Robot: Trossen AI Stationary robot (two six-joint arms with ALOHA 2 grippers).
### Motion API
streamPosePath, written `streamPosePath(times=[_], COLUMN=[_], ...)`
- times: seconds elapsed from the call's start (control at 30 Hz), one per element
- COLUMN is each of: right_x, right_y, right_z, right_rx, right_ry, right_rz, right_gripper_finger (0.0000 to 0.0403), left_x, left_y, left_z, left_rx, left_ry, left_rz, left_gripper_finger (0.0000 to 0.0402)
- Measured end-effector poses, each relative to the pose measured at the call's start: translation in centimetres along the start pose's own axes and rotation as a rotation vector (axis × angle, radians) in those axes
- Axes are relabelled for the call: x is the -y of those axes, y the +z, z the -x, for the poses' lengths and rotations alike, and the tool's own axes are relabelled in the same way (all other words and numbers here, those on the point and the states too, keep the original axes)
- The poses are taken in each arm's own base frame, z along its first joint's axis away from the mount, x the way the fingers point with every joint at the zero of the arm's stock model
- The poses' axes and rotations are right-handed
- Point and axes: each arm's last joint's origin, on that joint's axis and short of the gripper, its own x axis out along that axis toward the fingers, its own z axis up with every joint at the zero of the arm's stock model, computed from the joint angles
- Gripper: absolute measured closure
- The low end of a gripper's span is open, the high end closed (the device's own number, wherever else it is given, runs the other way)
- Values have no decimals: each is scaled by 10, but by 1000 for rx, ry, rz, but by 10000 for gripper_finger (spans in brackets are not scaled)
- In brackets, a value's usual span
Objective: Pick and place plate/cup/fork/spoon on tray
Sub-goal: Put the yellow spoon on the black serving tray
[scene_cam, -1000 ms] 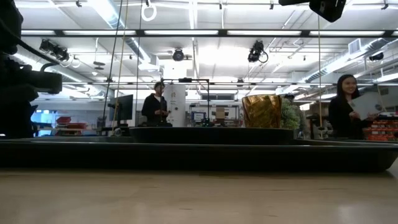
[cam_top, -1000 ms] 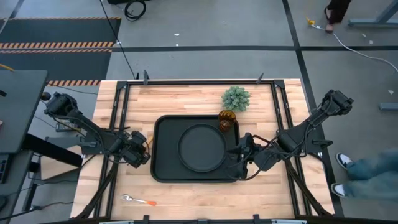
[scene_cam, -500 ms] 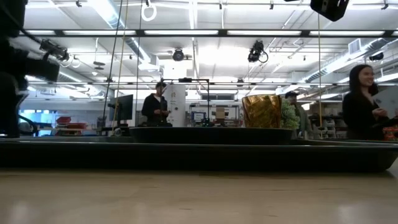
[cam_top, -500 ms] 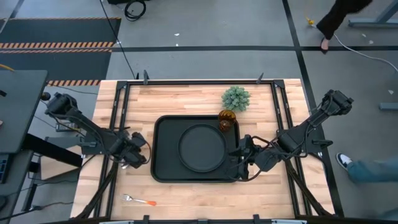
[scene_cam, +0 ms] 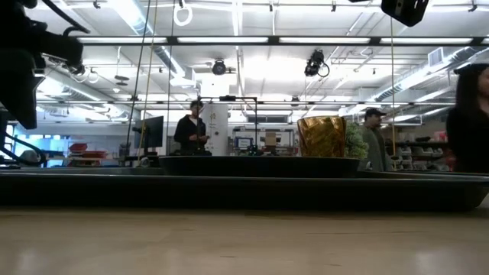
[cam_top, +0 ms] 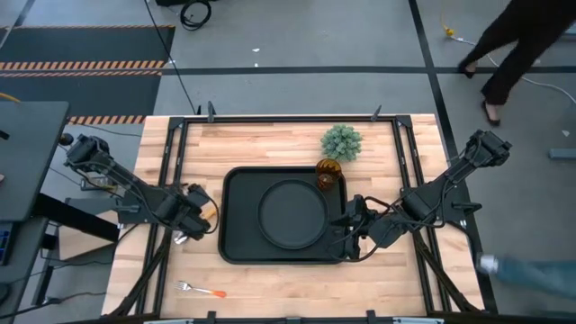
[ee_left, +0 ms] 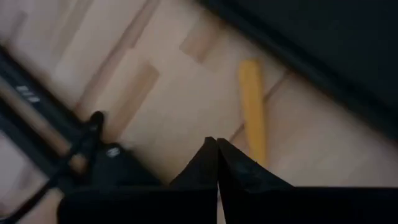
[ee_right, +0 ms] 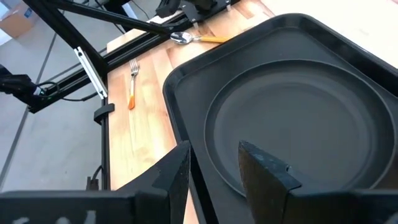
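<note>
The black tray point(cam_top: 236, 250) lies mid-table with the round black plate point(cam_top: 292, 214) on it and the amber cup point(cam_top: 328, 174) in its far right corner. The spoon point(ee_right: 186, 37), silver bowl and yellow handle point(ee_left: 252, 106), is beside the tray's left rim, under my left gripper point(ee_left: 216, 144), which is shut and raised. The fork point(cam_top: 200, 290) lies flat on the wood near the front left. My right gripper point(ee_right: 214, 155) hangs open above the tray's right rim and touches nothing. My left gripper stands with its shut fingers pointing steeply down over the spoon's middle. The yellow handle point(ee_left: 256, 155) runs off beside one finger and goes behind it. The fingers do not touch the spoon.
A fuzzy green plant ball point(cam_top: 342, 141) sits on the wood behind the cup. Black frame rails point(cam_top: 171, 162) run along the table's left and right sides. Bare wood shows in front of the tray. People walk on the floor beyond the table.
My left gripper has risen from beside the tray's left rim. A person has walked across the floor at the far right.
</note>
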Motion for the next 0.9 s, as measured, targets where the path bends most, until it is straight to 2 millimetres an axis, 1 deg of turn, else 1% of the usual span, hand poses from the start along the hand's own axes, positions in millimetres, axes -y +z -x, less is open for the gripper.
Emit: streamPosePath(times=[0.1,0.2,0.37,0.47,0.57,0.67,0.77,0.9], right_x=[0,0,-2,-2,-2,-2,-2,-2], right_y=[0,-1,-3,-3,-3,-3,-3,-3], right_z=[0,0,2,2,2,2,2,2], right_rx=[-2,-6,-16,-19,-18,-18,-18,-18], right_ry=[-1,-1,12,15,15,15,15,15], right_rz=[6,11,12,5,1,-9,-12,-12], right_gripper_finger=[261,261,261,261,261,261,261,261], left_x=[3,5,6,6,5,5,6,6], left_y=[-4,-11,-24,-30,-33,-34,-36,-36], left_z=[-11,-27,-50,-58,-60,-60,-60,-60], left_rx=[-4,-41,-158,-214,-274,-318,-366,-370], left_ry=[-28,-58,-145,-178,-185,-200,-219,-223], left_rz=[55,54,101,108,109,105,81,76], left_gripper_finger=[383,359,301,263,229,208,202,205])
